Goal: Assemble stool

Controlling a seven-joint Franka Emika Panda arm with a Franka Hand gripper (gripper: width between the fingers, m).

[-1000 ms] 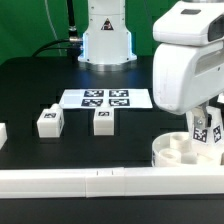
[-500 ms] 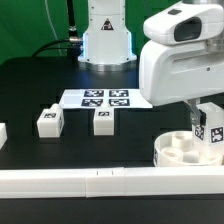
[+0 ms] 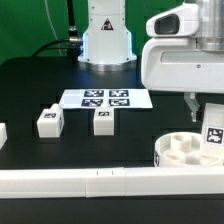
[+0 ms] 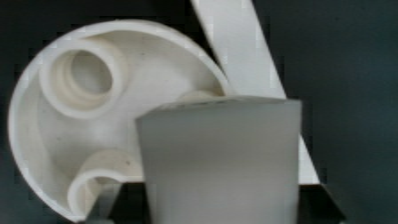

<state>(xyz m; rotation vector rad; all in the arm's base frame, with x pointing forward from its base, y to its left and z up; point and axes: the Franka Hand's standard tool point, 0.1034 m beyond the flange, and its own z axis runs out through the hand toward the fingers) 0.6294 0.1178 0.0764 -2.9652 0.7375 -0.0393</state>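
While fingers (image 3: 190, 105) clamp a tagged leg (image 3: 213, 138), the disc (image 3: 176, 157) shows sockets — white, thick.

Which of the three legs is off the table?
The leg at the exterior view's right, in the hand over the disc; the other two lie on the table.

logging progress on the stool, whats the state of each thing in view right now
tool: shut on held leg
held leg: upright, over seat disc, not clearly socketed
seat disc: flat, sockets up, visible ones empty
loose leg on exterior view's left: free, untouched
other loose leg: free, untouched
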